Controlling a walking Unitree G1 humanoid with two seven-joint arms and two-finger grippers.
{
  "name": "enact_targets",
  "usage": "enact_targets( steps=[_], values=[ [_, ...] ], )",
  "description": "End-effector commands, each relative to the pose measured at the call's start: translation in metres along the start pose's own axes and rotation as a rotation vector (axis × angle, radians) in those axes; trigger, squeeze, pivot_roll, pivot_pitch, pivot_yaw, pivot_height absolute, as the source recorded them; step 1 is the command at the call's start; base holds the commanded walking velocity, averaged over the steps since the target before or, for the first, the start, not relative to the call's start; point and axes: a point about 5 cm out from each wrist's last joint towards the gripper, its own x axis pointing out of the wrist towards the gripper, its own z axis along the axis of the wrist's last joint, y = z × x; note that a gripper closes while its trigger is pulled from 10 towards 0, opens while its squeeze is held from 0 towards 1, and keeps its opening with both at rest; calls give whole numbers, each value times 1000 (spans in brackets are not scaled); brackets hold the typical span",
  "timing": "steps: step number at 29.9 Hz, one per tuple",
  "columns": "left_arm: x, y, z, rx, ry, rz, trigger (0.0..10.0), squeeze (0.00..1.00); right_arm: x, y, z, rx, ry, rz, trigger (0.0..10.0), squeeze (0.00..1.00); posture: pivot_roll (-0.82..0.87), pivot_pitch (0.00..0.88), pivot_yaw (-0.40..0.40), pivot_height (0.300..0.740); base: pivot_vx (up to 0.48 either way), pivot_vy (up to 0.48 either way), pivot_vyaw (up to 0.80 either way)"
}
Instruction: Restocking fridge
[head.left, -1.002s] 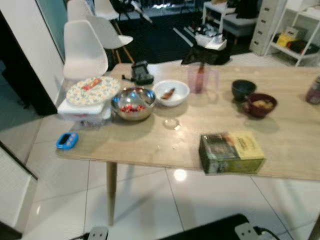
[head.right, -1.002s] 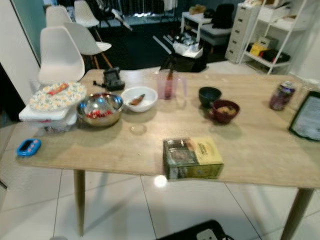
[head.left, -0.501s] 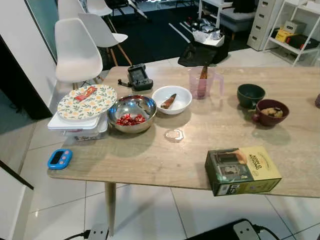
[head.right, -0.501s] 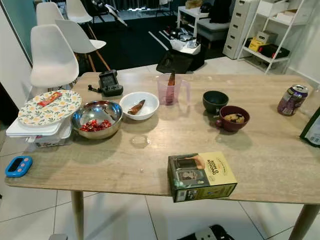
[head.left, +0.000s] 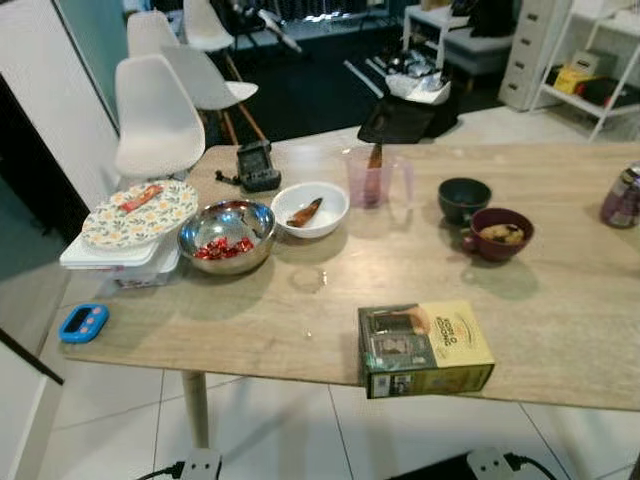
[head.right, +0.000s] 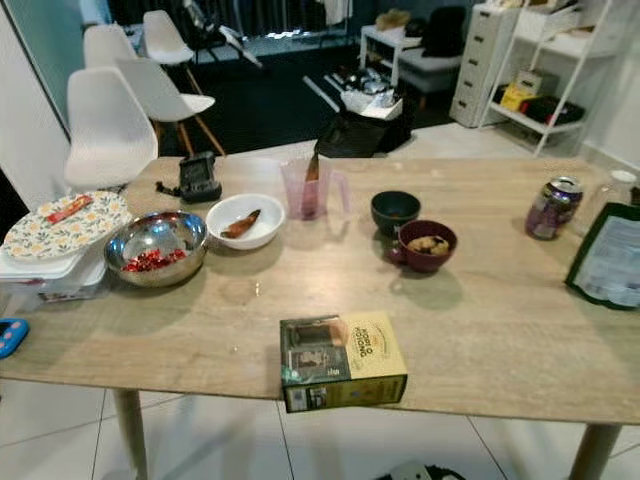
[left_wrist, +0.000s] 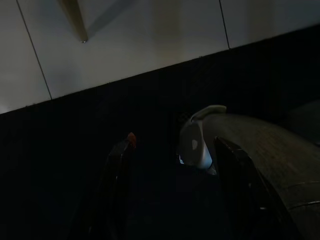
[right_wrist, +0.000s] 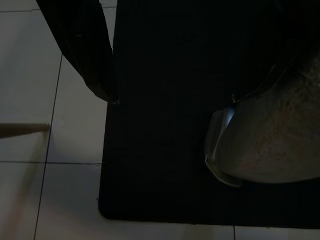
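Nothing on the table (head.left: 300, 320) has changed its place since the earlier frame; only the camera has turned a little, so all things sit more to the left in the picture.

At the left near corner lies a blue timer (head.left: 83, 322). Just behind it a flowered plate (head.left: 139, 212) rests on a white container (head.left: 120, 262). Right of these stands a steel bowl (head.left: 227, 235) with red pieces inside. A black device (head.left: 258, 166) lies behind it, near the far edge, and white chairs (head.left: 158, 115) stand behind the table's left end. Next comes a white bowl (head.left: 310, 208) with one brown piece in it, then a pink measuring cup (head.left: 376, 177). A green and yellow box (head.left: 425, 347) lies flat at the near edge, about in the middle of the table. Further right are a dark green bowl (head.left: 464, 198) and, touching or almost touching it on the near side, a maroon bowl (head.left: 498, 233) with food. A purple can (head.left: 622, 196) stands upright at the right, and beside it a dark packet (head.right: 607, 260) stands at the right edge.

Both arms hang low over a black mat (right_wrist: 165, 165) on the tiled floor (right_wrist: 30, 60). On the left tool (left_wrist: 175, 145) the two fingers (left_wrist: 116, 185) are apart and hold nothing. For the right tool (right_wrist: 175, 95) I cannot tell if it is apart or together.
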Motion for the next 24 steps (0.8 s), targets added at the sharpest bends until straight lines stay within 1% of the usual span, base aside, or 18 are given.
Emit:
enact_targets(
  steps=[1,8,11,20,24],
  values=[
    [-1,0,-4,-18,8,-4,10000,0,1,6,0,-3,1,18,10000,0,-9,0,14,740,0,0,0],
    [0,-2,-4,-11,14,-15,10000,0,1,5,0,-5,3,17,10000,0,-11,0,11,740,0,0,0],
    [0,-3,-5,0,22,-25,10000,0,0,4,-1,-6,6,14,10000,0,-11,0,10,740,0,-398,0],
    [0,-4,-5,-12,17,-28,10000,0,0,3,0,-8,4,13,10000,0,-9,0,9,740,0,-450,0],
    [0,-4,-4,-18,15,-17,10000,0,0,3,1,-8,2,14,10000,0,-10,0,11,740,0,0,0]
  ],
)
